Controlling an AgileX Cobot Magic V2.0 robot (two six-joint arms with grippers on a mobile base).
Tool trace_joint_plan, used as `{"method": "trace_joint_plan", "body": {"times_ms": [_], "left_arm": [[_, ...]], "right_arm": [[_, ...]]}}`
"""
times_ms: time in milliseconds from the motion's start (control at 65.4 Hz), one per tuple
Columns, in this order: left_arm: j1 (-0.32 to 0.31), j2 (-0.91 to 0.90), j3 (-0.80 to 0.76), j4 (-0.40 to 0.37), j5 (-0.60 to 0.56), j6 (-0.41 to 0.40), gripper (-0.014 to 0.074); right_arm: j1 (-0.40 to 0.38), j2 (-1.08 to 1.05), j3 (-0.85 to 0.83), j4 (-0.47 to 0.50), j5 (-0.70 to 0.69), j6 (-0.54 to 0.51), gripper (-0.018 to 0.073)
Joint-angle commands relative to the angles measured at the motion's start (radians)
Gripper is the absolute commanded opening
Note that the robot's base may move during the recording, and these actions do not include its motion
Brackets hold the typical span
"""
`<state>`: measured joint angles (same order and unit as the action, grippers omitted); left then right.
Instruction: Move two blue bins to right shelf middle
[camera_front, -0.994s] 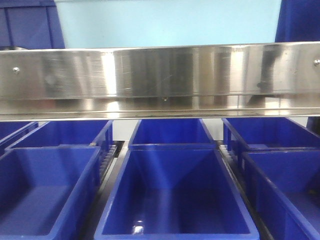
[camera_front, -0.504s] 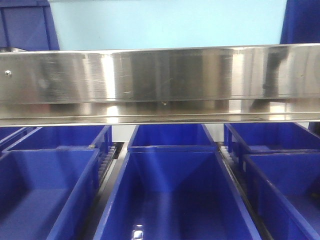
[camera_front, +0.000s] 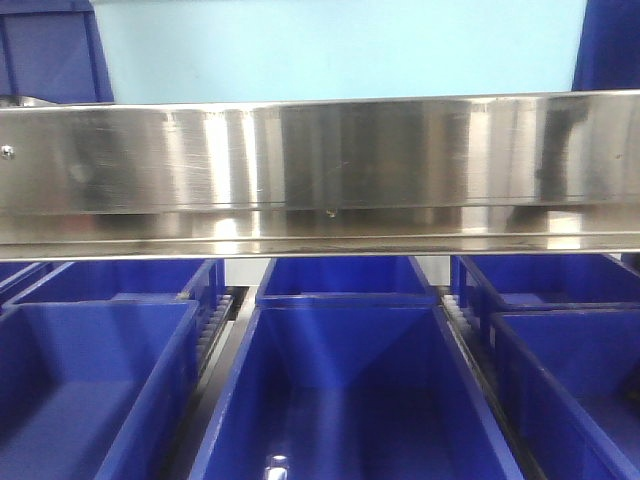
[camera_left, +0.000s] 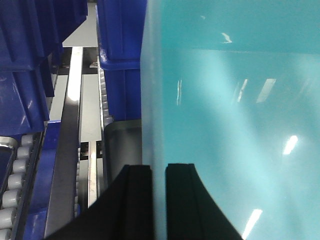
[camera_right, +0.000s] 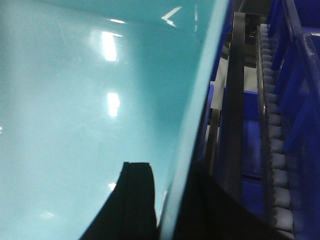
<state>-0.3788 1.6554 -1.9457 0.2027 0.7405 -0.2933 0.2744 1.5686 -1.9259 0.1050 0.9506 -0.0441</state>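
Evidently the left hand (camera_left: 154, 172) and right hand (camera_right: 167, 172) each pinch an opposite side wall of the light blue bin (camera_front: 350, 400), so raise both evenly, keeping it level above the steel beam (camera_front: 320, 170).

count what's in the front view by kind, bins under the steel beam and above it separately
blue bins below the beam: 6 (a sliver at the far left not counted)
blue bins above it: 3
steel beam: 1
total: 10
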Motion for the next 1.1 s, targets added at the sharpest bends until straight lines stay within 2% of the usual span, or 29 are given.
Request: {"method": "trace_joint_plan", "body": {"times_ms": [0,1085], "left_arm": [[-0.004,-0.004,-0.012,-0.034,-0.084,-0.001,-0.0111],[-0.004,-0.004,-0.012,-0.034,-0.084,-0.001,-0.0111]], "right_arm": [[0.009,-0.015,-0.015,0.056,-0.024,-0.026,-0.0152],[0.009,-0.015,-0.015,0.056,-0.024,-0.026,-0.0152]]}}
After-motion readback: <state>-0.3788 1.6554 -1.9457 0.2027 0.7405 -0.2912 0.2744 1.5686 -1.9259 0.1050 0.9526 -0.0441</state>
